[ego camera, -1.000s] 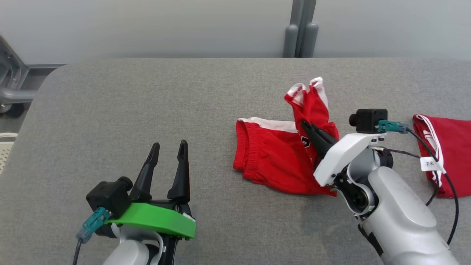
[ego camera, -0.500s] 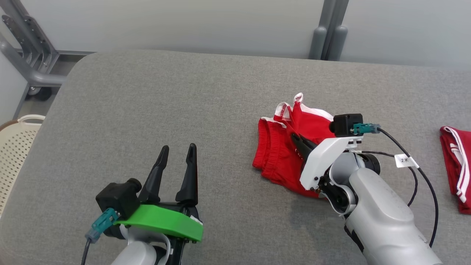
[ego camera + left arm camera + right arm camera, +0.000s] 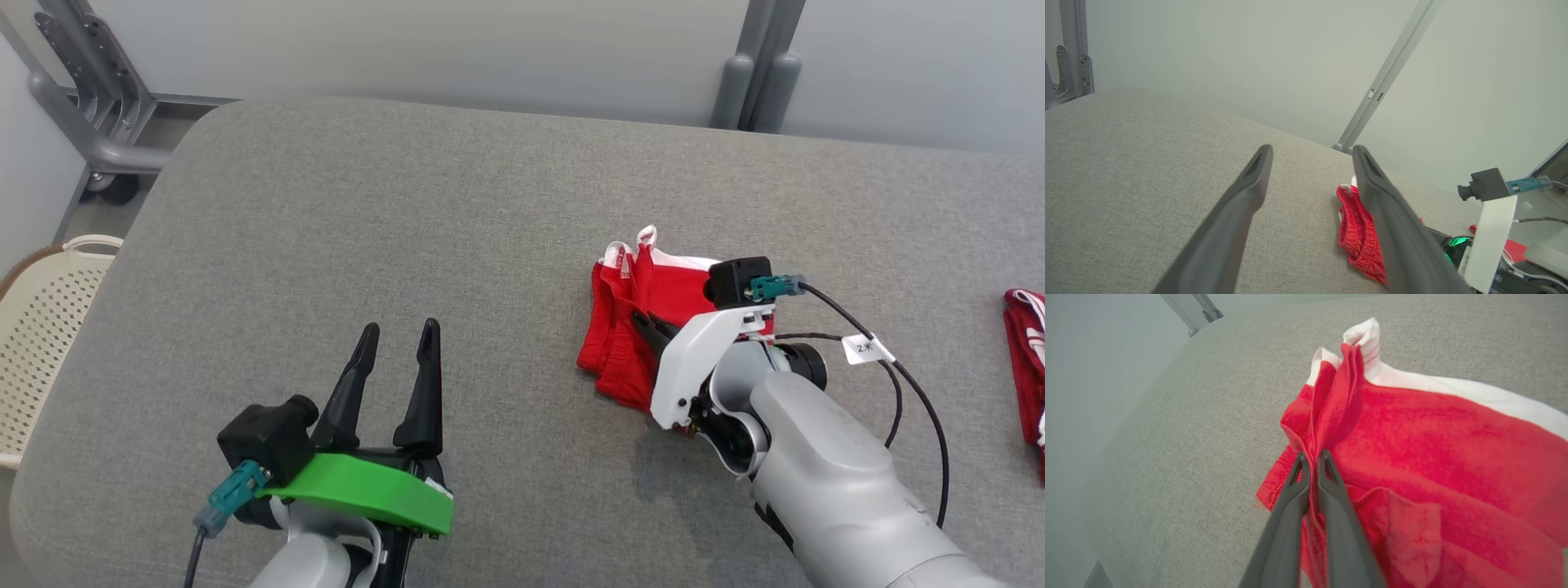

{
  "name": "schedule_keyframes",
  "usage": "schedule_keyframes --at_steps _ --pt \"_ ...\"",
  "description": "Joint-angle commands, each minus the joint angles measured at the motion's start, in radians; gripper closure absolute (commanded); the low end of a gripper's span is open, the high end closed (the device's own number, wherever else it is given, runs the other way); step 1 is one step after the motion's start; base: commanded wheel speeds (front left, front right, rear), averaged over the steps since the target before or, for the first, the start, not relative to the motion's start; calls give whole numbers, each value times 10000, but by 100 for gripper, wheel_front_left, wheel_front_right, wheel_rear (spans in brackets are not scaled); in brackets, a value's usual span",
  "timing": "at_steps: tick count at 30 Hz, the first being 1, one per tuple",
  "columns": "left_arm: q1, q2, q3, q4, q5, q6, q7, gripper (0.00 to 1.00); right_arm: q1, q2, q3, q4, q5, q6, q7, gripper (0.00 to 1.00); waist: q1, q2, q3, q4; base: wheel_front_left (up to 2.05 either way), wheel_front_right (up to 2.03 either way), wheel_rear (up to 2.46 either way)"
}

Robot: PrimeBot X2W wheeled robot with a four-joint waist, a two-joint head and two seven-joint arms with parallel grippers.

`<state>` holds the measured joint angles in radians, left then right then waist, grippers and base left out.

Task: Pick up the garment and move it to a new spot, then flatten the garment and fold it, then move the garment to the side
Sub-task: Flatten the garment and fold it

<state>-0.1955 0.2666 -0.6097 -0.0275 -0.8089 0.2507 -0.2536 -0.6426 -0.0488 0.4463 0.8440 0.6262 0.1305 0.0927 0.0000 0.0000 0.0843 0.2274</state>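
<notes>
Fingers of left arm (image 3: 423,384) at lower left of head view spread wide and empty over grey desk (image 3: 326,204), fingers of right arm (image 3: 1290,514) right of centre pinched shut on a ridge of red garment (image 3: 653,287) bunched mid-desk.

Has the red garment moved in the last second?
Yes. The red garment, pinched by the right gripper, shifted left, away from the other red cloth.

garment (image 3: 624,343): 4 o'clock side hidden behind right gripper (image 3: 645,322) and wrist (image 3: 735,392); second red cloth (image 3: 1024,351) cut by frame edge, 3 o'clock; basket (image 3: 41,343) cut, 9 o'clock; cable tag (image 3: 865,349) print illegible.
</notes>
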Motion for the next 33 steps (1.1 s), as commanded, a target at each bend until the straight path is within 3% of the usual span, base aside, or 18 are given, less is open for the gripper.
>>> schedule_keyframes --at_steps 1,4,6,8,9,10,20,30,31,32,33 --pt "-136 -19 30 27 -17 -33 -26 0 -178 -38 159 155 63 3 -141 100 0 0 11 13 0 0 0" --pt "-159 -36 9 84 -29 -40 -27 0 -345 -38 483 404 229 3 -346 100 0 0 1 29 0 0 0" --pt "-165 -39 11 113 -37 -44 -29 0 -467 -37 736 499 264 3 -474 85 0 0 -28 26 0 0 0" --pt "-140 -28 23 131 -47 -28 -30 0 -559 -37 974 579 271 3 -625 55 0 0 -78 -2 0 0 0" --pt "-117 -16 28 135 -51 -12 -28 0 -608 -37 1088 615 241 3 -699 11 0 0 -109 -25 0 0 0" --pt "-87 -3 39 136 -53 7 -24 0 -655 -37 1178 654 172 3 -770 0 0 0 -144 -57 0 0 0" --pt "205 103 77 3 -54 145 -14 0 -834 -36 1410 304 317 3 -1493 0 0 0 -486 -579 0 0 0" --pt "387 157 9 -225 -5 293 19 0 -649 -249 -219 648 -284 3 -2337 0 0 0 -601 -1095 0 0 0" --pt "393 152 -1 -238 2 309 24 0 -574 -299 -388 672 -347 3 -2366 13 0 0 -599 -1116 0 0 0" --pt "393 152 -1 -238 2 309 24 0 -574 -299 -388 672 -347 3 -2366 13 0 0 -599 -1116 0 0 0" --pt "395 148 -15 -250 5 306 30 0 -502 -362 -564 692 -403 3 -2403 42 0 0 -594 -1132 0 0 0"
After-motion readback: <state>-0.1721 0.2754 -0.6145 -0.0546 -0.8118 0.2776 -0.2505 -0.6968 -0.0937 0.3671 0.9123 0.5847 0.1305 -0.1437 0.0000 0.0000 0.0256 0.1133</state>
